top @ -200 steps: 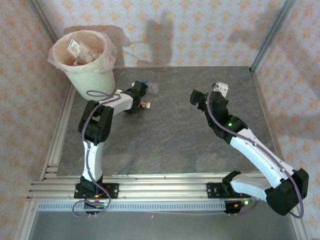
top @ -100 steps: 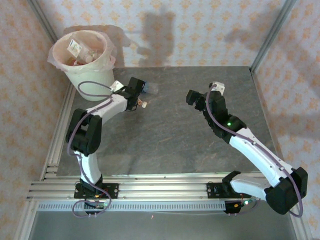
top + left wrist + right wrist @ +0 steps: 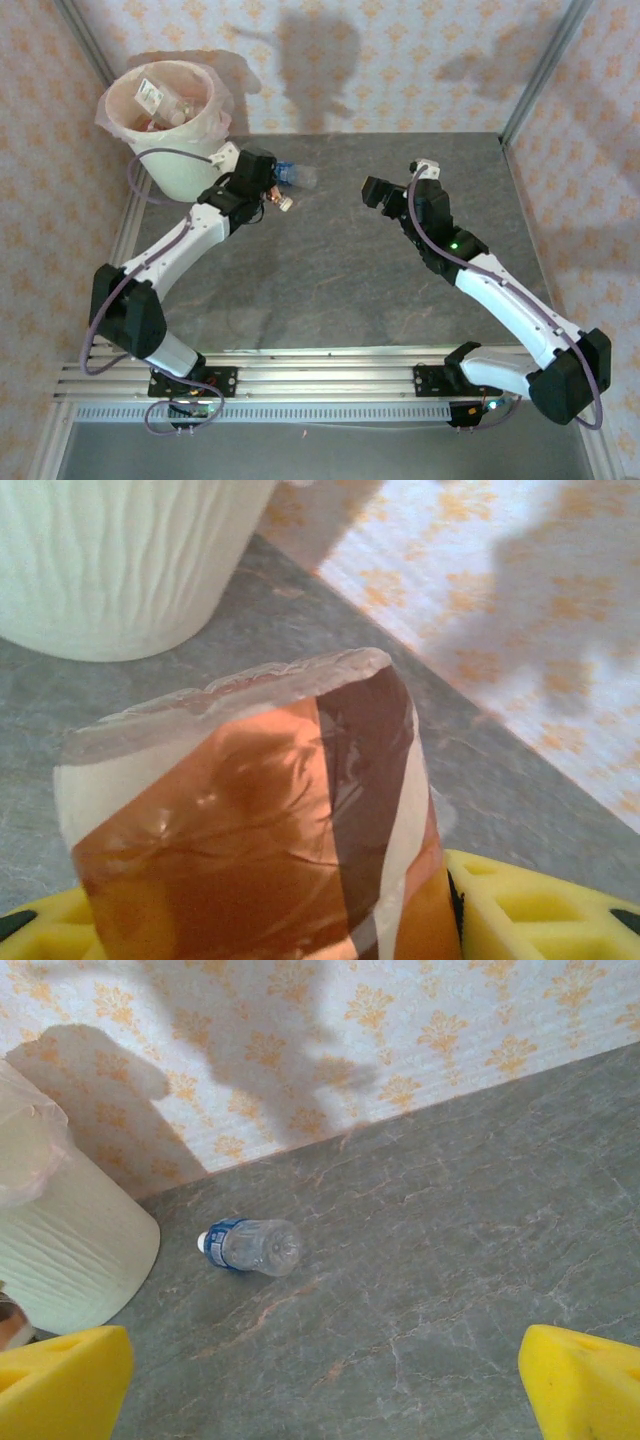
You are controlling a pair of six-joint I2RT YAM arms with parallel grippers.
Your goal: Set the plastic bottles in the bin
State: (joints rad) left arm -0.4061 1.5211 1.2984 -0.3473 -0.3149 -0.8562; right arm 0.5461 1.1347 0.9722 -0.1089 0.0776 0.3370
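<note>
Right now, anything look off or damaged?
The crushed bottle between the left gripper's fingers is squashed flat, its orange-brown label creased. A blue-label bottle lies on its side on the table beside the bin, not in it.

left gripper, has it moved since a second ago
Yes. In the top view the left gripper, shut on an orange-labelled bottle, has shifted a little up and left, closer to the bin.

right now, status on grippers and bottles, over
Left gripper shut on orange-label bottle, near bin. Right gripper open, empty. Blue-label bottle lying loose on table. No obstruction seen.
</note>
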